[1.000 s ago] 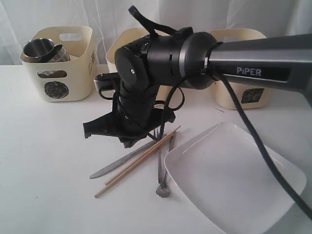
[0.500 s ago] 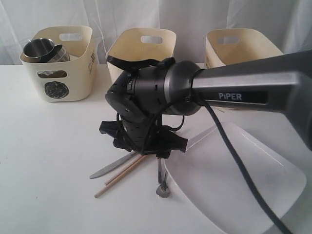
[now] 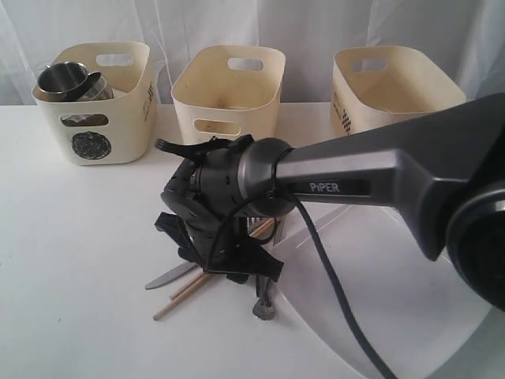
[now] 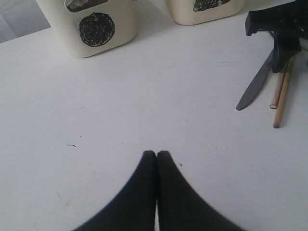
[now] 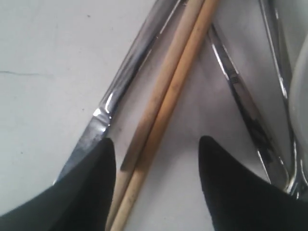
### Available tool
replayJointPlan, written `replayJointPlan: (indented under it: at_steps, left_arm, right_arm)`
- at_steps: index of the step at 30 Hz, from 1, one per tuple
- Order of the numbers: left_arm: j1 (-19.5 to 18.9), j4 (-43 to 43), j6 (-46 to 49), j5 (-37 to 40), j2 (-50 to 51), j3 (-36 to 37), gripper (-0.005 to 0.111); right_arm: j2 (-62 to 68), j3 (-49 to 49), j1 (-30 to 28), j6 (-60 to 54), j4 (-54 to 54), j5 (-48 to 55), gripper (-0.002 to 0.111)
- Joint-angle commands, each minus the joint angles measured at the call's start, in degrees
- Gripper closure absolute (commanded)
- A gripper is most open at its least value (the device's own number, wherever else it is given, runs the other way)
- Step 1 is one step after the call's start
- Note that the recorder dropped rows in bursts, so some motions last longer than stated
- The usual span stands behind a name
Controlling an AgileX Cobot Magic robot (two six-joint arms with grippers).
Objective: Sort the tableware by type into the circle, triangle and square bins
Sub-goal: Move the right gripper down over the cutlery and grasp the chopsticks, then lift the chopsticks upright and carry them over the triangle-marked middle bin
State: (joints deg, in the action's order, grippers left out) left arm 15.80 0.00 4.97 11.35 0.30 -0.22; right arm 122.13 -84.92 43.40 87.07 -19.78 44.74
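Observation:
My right gripper (image 3: 226, 271) is down at the table over the loose cutlery. Its jaws (image 5: 156, 144) are open and straddle the two wooden chopsticks (image 5: 168, 96), with one finger (image 5: 91, 187) over the steel knife blade (image 5: 130, 67). A fork (image 5: 240, 103) and another steel handle (image 5: 276, 43) lie beside them. The chopsticks (image 3: 183, 290), knife (image 3: 167, 277) and spoon (image 3: 264, 308) stick out from under the arm. The large white plate (image 3: 379, 316) lies to the right. My left gripper (image 4: 157, 153) is shut with nothing in it, above bare table. Two steel mugs (image 3: 67, 79) sit in the circle bin (image 3: 95, 118).
The middle bin (image 3: 229, 91) and the right bin (image 3: 390, 83) stand at the back; their front marks are hidden in the exterior view. The right arm (image 3: 371, 178) stretches across the plate. In the left wrist view the circle bin (image 4: 96, 24) stands ahead, and the knife (image 4: 255, 84) lies far off to one side.
The right arm has swung down and lowered its wrist from above the table onto the cutlery; its open jaws now stand around the chopsticks. The cutlery has not moved.

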Motion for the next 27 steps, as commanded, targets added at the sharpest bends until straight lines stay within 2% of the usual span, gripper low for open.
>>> replayJointPlan:
  at_steps: [1,4,7,12,13,20,27]
  left_arm:
    - [0.3,0.0,0.0,0.2,-0.3,0.2,0.107]
    - [0.3,0.0,0.0,0.2,-0.3,0.2,0.107]
    - [0.3,0.0,0.0,0.2,-0.3,0.2,0.107]
    - [0.3,0.0,0.0,0.2,-0.3,0.2,0.107]
    - [0.3,0.0,0.0,0.2,-0.3,0.2,0.107]
    - [0.3,0.0,0.0,0.2,-0.3,0.2,0.107]
    - [0.3,0.0,0.0,0.2,-0.3,0.2,0.107]
  right_arm:
    - [0.7,0.3,0.0,0.7,-0.7,0.1,0.059]
    - [1.4,0.3,0.1,1.7,-0.6,0.6,0.059]
    - [2.0,0.3,0.1,2.8,-0.3,0.5,0.068]
    - [1.9,0.3,0.6,2.2,0.2,0.4,0.104]
    - [1.7,0.3,0.6,1.5,0.1,0.4,0.108]
    - [-1.1,0.3,1.7,-5.3,-2.0,-2.4,0.108]
    - [-8.0,0.3,4.0,-15.8,-13.5,-7.1,0.108]
